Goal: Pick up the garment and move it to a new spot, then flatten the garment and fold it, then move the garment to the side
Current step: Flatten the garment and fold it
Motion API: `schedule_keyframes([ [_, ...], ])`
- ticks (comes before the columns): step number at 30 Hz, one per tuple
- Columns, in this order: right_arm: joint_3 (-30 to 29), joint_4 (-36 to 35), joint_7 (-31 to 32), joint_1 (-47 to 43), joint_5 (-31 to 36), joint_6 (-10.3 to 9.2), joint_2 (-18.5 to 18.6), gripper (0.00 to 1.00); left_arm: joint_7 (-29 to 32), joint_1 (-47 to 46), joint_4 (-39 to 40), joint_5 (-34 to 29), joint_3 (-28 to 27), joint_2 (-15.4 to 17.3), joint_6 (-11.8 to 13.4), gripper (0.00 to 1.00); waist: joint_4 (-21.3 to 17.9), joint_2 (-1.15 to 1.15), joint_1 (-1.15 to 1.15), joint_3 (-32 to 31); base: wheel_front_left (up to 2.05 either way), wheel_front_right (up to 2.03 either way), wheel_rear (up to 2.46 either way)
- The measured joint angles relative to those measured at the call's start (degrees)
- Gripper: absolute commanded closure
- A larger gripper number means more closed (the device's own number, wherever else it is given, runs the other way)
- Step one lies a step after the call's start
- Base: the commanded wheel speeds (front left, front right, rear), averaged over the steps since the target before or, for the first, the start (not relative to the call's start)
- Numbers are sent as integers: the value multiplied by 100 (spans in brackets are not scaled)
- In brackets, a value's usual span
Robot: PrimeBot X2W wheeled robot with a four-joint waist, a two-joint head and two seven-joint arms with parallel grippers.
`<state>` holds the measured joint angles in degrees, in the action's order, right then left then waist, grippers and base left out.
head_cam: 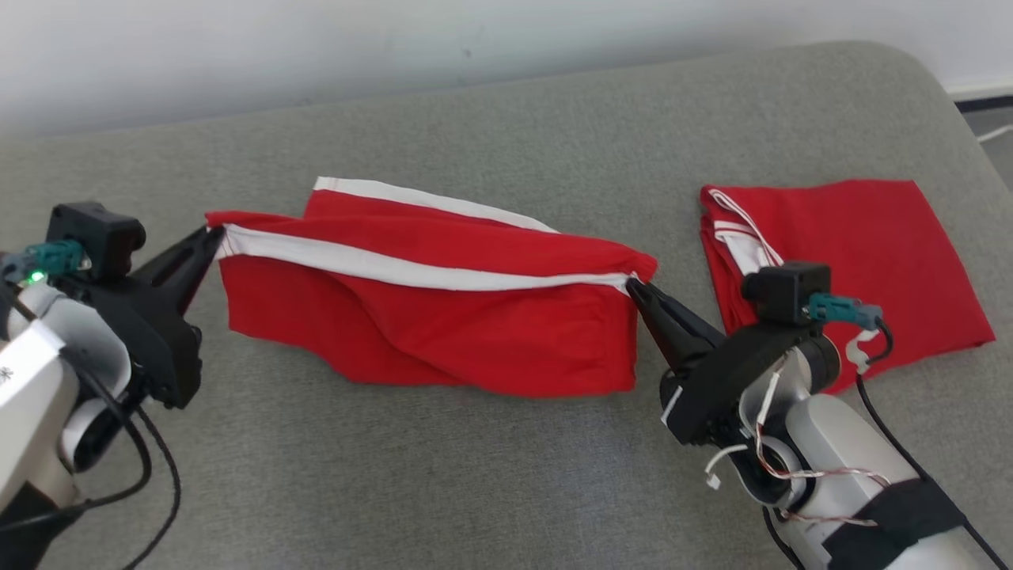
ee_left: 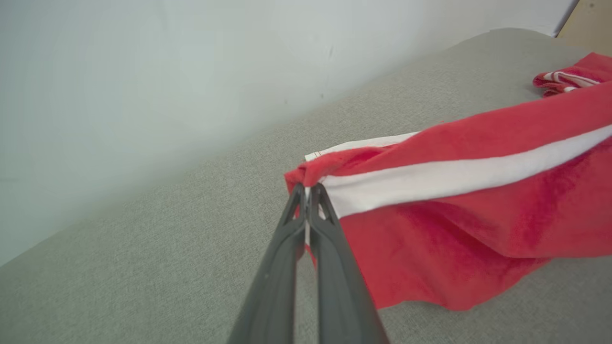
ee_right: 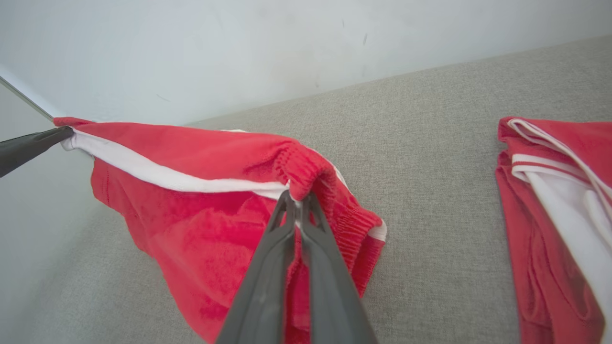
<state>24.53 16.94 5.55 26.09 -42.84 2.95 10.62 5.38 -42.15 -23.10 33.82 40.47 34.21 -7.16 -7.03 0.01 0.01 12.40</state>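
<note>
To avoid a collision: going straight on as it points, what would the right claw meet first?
The right claw is shut on the red garment, so it would probably push into that cloth first.

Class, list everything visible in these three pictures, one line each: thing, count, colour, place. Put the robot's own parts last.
red fabric shorts with white side stripe: one, red and white, mid-surface, held up at both ends.
folded red garment with white trim: one, red and white, on the surface's right side.
grey fabric-covered surface: one, grey, under both garments.
pale wall: one, off-white, behind the surface.
left tool: one, black, shut on the shorts' left end.
right tool: one, black, shut on their waistband end.
</note>
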Motion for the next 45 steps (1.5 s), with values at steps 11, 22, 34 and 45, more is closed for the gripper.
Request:
schedule_keyframes([
  [11, 34, 531, -1, 670, -37, -101, -461, 100, 116, -1184, -303, 310, 856, 360, 0, 100, -416, 0, 0, 572, 0, 0, 0],
  [22, 185, 959, -131, 1210, -37, -152, -650, 100, 104, -2061, -768, 443, 1677, 617, 0, 100, -769, 1, -1, 1109, 0, 0, 0],
  [34, 333, 1494, -412, 1482, -77, -136, -694, 100, -259, -2406, -1439, 762, 2466, 388, -1, 100, -802, 0, -1, 1321, 0, 0, 0],
  [45, 374, 1847, -719, 1564, -252, 112, -698, 0, -829, -2493, -1959, 1185, 2735, 86, -1, 0, -666, 0, -2, 1081, 0, 0, 0],
])
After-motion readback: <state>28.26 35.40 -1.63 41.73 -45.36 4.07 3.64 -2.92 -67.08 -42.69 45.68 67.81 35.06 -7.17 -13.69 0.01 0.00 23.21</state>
